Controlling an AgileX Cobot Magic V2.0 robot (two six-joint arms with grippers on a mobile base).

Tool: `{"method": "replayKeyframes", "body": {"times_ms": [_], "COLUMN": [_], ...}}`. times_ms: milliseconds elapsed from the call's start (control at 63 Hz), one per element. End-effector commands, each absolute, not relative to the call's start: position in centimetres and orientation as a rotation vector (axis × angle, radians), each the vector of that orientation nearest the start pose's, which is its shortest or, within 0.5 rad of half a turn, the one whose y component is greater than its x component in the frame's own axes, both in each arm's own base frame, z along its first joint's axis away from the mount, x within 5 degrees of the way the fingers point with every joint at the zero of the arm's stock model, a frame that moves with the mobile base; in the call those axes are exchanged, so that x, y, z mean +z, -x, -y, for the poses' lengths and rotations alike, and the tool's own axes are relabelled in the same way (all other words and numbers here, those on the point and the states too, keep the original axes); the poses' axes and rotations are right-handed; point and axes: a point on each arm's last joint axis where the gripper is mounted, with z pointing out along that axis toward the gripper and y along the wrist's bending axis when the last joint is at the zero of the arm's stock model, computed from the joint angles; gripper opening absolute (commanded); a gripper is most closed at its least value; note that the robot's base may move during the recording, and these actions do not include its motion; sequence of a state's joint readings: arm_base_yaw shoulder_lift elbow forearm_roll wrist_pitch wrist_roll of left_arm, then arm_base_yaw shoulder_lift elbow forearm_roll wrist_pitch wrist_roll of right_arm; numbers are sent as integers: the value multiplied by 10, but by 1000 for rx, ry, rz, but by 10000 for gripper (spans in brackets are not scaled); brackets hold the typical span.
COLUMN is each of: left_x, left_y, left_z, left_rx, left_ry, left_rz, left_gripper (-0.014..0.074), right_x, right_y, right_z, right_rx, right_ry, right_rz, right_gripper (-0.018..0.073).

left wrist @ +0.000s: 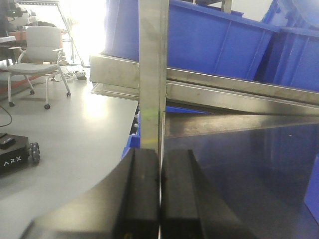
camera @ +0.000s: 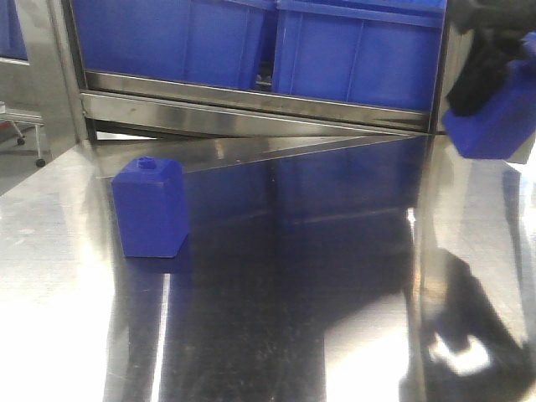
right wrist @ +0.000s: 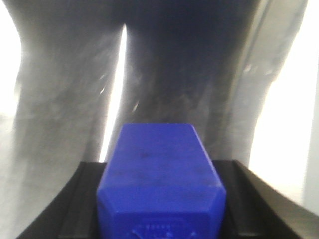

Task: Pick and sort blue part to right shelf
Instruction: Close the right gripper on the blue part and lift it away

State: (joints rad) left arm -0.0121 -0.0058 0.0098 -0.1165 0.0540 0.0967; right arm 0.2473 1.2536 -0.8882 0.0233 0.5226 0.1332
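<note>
Steel table [camera: 293,335] is lying nearest the front camera, glossy and full of dark reflections. On its left side a blue block with a flat top and tiny stub [camera: 149,209] is standing upright; by its shape, it is not the piece wanted. Over the table's right side, the right gripper [right wrist: 160,219] is clamping the blue part [right wrist: 160,164] by its two flanks and carrying it in the air, well apart from that block. The left gripper [left wrist: 159,199] is resting with its jaws pressed together and nothing between them, facing a steel post [left wrist: 152,74]. Beyond, the right shelf [camera: 251,107] is showing its front rails, with blue crates [camera: 360,50] sitting above them.

The part is hanging over the table with a shelf upright [camera: 441,75] beyond it, so a careless swing toward the shelf is likely to knock it against the frame and twist it loose from the smooth sides being squeezed. Letting go short of a crate risks dropping it onto the rails or back onto the table.
</note>
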Motion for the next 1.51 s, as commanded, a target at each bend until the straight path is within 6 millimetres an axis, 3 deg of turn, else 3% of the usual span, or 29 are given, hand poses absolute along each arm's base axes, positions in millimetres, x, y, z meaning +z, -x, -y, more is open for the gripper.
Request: {"method": "replayKeyframes", "body": {"times_ms": [0,286,762,1491], "left_x": [207,207,207,207], "left_y": [-55,-55,-55,-55], "left_z": [0,0,0,0], "left_rx": [-30,-30,-30,-30], "left_ry": [15,15,15,15], "left_rz": [-1457,-1457,-1457,-1457], "left_gripper": [123,123,123,123], "right_x": [310,315,349,352], "right_y": [-239,-190,-113,-107], "right_z": [-50,-17,-9,-8], "right_rx": [210,149,94,95], "right_ry": [73,-43,19,18], "right_rz": [-2185,-1967,-1666,-1637], "right_gripper": [400,400,400,400]}}
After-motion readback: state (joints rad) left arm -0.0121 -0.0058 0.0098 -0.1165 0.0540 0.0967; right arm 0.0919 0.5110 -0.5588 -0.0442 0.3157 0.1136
